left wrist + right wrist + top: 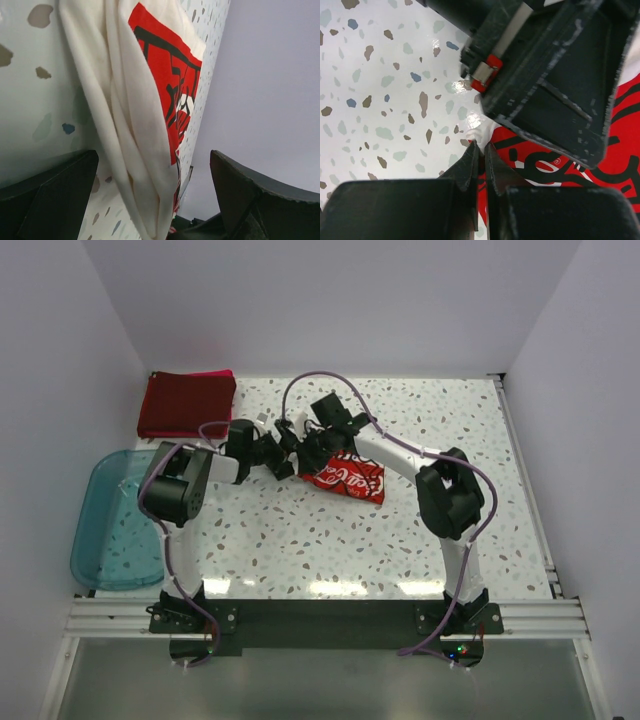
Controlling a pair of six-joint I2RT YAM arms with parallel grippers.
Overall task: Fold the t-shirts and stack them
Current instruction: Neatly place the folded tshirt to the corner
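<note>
Partway: dark red shirt (188, 405) sits folded atop pink shirt (218, 373) at upper left of desk (400, 550), white shirt (345, 478) bunched mid-frame, apparently not yet folded or stacked, left pincer (150, 187) apart around it, right pincer (481, 150) pressed together at its print edge, hold on cloth unclear.

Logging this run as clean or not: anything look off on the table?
Only the printed shirt: it is bunched in loose folds at mid-table, not flat, with cloth between the fingers of the open left gripper. The folded dark red shirt sits tidy at the back left.
</note>
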